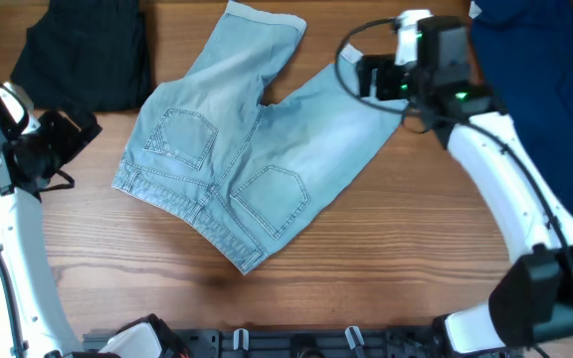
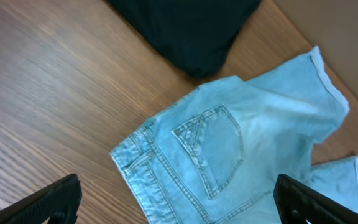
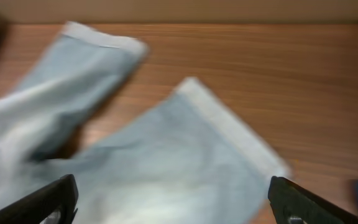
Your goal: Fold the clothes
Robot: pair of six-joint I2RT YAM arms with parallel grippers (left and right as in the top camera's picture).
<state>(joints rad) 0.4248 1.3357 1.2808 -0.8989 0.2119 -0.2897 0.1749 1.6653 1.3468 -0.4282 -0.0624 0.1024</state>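
- My left fingers (image 2: 55,199) are spread wide and holding nothing, sitting at 9 o'clock from the waistband. I'd pinch that waistband corner low against the counter (image 1: 386,249).
- The shorts (image 1: 237,149) lie flat mid-counter, pockets up, legs fanning toward 1 o'clock. Faded light-blue denim, cuffed hems.
- My right fingers (image 3: 303,199) are spread and empty too, over the 2 o'clock leg hem. I'd grab that cuff squarely, then fold across.
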